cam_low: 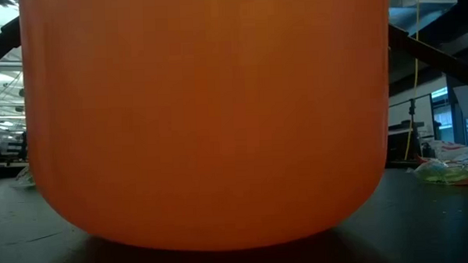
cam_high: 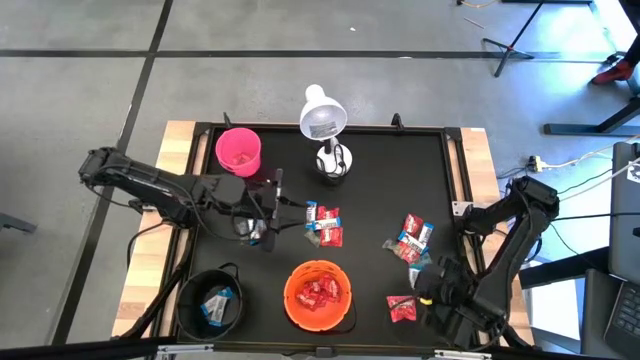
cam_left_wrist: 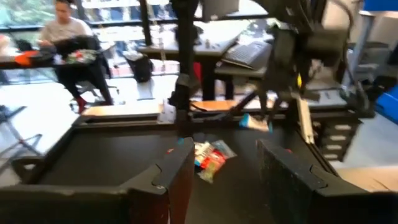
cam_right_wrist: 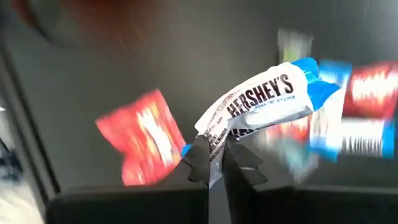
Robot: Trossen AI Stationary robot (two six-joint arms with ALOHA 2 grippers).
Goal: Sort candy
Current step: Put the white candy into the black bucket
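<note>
1. Right hand [cam_right_wrist: 214, 160] is clamped on a white-and-blue Hershey's candy [cam_right_wrist: 264, 99], pinching one end of its wrapper; the rest sticks out past the fingertips [cam_right_wrist: 198, 158].
2. A red candy [cam_right_wrist: 144, 138] lies on the black desk [cam_right_wrist: 93, 81] just beside that hand; more blurred red and blue candies [cam_right_wrist: 367, 118] sit past the held one.
3. Left hand [cam_high: 272, 212] hovers over the desk, fingers [cam_left_wrist: 165, 177] apart, holding nothing.
4. A small candy pile [cam_high: 325, 226] lies just ahead of the left hand.
5. Orange bowl [cam_high: 318, 295] holds red candies, between the two hands; black bowl [cam_high: 210, 302] holds blue-and-white ones, near the left arm.
</note>
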